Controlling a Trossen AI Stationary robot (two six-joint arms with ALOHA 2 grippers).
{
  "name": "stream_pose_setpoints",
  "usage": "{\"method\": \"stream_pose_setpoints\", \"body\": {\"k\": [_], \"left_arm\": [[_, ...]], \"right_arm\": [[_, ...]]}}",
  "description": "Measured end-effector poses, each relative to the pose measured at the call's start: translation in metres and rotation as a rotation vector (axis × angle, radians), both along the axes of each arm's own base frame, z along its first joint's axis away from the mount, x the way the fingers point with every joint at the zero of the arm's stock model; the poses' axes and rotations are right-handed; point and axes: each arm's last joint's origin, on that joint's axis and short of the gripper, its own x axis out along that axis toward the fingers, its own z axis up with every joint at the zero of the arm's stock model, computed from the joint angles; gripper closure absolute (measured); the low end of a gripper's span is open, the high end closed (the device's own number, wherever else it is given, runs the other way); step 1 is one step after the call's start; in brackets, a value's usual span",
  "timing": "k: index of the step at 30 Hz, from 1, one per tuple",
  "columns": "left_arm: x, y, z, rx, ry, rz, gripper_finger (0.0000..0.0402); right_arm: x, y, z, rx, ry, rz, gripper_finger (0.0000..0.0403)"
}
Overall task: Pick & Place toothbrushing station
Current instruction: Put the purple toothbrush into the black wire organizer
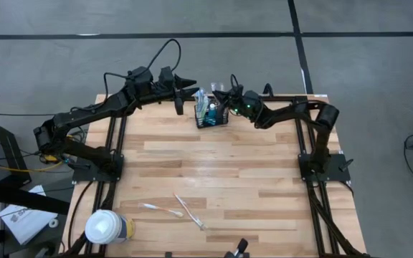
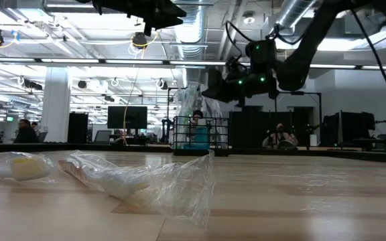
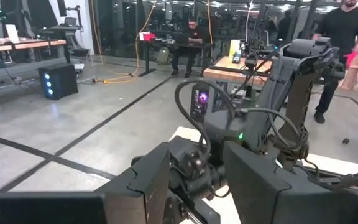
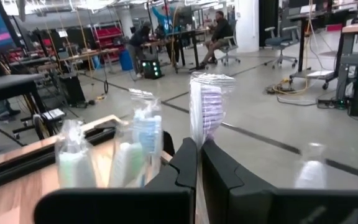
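The toothbrushing station, a small black wire-mesh basket (image 1: pixel 212 119) (image 2: pixel 210 137), stands near the table's far edge with several wrapped brushes and tubes (image 4: pixel 138 146) upright in it. My right gripper (image 1: pixel 222 97) (image 4: pixel 199 149) hovers level just above the basket's right side, shut on a plastic-wrapped toothbrush (image 4: pixel 209 109). My left gripper (image 1: pixel 192 87) (image 3: pixel 197 186) hangs higher, left of the basket, open and holding nothing. Two more wrapped toothbrushes (image 1: pixel 190 211) lie flat on the near part of the table. My right gripper pinches the wrapped toothbrush between its two fingertips (image 4: pixel 188 155), coming level from the table's right side. The wrapped bristle end (image 4: pixel 210 93) stands upright above the fingers. The fingers hide the part below them, so whether its lower end reaches into the basket cannot be told.
A white-lidded yellow and blue cup (image 1: pixel 107 228) sits at the near left corner. Loose clear wrapping (image 2: pixel 146 184) lies close to the low camera. The wooden tabletop (image 1: pixel 221 165) lies bare between the basket and the near toothbrushes. People show in the room beyond the table.
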Motion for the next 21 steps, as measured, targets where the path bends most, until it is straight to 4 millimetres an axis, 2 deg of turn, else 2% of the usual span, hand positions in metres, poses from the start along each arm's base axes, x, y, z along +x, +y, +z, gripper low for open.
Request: {"method": "stream_pose_setpoints", "body": {"k": [10,14,21], "left_arm": [[0.000,0.000,-0.016,-0.025,0.040,-0.001,0.0257],[0.000,0.000,-0.017,-0.026,0.040,-0.002,0.0257],[0.000,0.000,-0.017,-0.026,0.040,-0.002,0.0257]], "right_arm": [[0.003,0.003,-0.003,-0.001,-0.006,0.008,0.0403],[0.003,0.003,-0.003,-0.007,-0.004,0.008,0.0395],[0.003,0.004,0.001,0.007,-0.033,0.023,0.0343]]}}
